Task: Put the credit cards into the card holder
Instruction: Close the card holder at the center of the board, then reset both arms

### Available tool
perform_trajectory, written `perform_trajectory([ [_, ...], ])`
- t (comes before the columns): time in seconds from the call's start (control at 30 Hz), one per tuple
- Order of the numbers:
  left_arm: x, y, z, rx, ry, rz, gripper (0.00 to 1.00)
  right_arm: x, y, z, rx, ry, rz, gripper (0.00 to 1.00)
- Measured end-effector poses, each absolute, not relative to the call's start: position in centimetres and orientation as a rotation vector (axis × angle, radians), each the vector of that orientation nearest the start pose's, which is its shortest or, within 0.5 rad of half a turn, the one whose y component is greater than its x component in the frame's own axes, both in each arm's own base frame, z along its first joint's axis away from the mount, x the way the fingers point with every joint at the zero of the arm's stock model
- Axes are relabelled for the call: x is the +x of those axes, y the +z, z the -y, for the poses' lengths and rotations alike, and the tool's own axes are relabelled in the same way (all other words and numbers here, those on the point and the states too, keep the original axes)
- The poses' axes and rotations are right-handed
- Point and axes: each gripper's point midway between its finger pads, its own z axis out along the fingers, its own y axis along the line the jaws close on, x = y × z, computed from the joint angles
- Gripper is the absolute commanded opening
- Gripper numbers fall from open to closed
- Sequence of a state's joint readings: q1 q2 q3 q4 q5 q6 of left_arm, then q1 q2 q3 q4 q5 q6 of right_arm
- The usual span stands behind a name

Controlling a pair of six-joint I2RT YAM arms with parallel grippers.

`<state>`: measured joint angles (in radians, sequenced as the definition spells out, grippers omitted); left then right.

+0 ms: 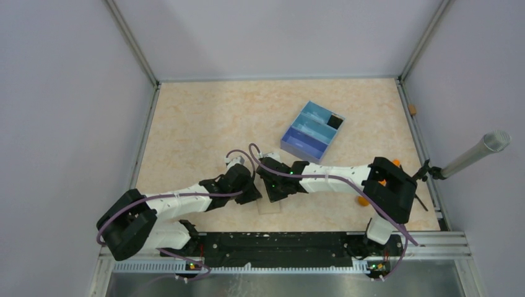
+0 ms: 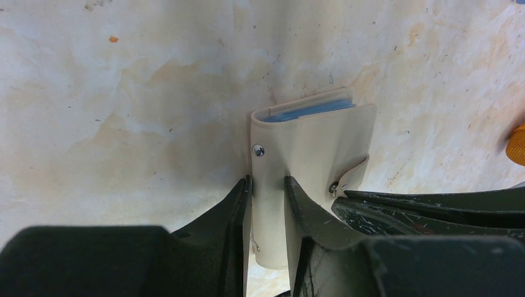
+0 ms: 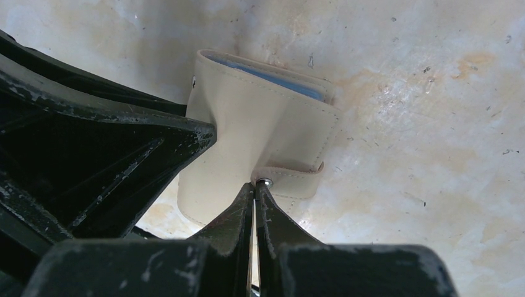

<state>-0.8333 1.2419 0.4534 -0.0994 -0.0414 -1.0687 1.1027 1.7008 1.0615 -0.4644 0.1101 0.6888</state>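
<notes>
Steadying the card holder point(image 2: 309, 145) with the left gripper's point(image 2: 267, 184) clamp, the closed right gripper point(image 3: 255, 187) should press the strap point(image 3: 296, 180) squarely.

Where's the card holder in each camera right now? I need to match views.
Top external: card holder, likely the faint pale patch low centre, mostly hidden.
Left wrist: centre, pinched by the left hand.
Right wrist: centre-left, shut right hand at its strap.
Shared landmark: credit cards, blue edge in its mouth, wrist views only.
</notes>
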Motion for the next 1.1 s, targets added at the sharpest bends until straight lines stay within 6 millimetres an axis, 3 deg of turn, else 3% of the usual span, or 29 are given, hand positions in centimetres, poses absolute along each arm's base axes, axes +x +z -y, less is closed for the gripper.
perform_trajectory([
  [0.7, 17.5, 2.5, 23.6, -0.331, -0.726, -2.599, 0.27, 16.1, 3.2, -34.2, -0.522, 0.461, -2.721, 0.00],
  [0.87, 17.5, 2.5, 23.6, -0.331, -0.725, -2.599, 0.34, 16.1, 3.2, -34.2, -0.535, 0.491, -2.732, 0.01],
  [1.0, 17.3, 2.8, 23.3, -0.317, -0.716, -2.597, 0.51, 16.2, 3.7, -34.2, -0.558, 0.505, -2.716, 0.35],
  [1.1, 17.2, 3.3, 22.6, -0.290, -0.690, -2.581, 0.76, 16.5, 5.2, -33.5, -0.557, 0.515, -2.675, 0.55],
])
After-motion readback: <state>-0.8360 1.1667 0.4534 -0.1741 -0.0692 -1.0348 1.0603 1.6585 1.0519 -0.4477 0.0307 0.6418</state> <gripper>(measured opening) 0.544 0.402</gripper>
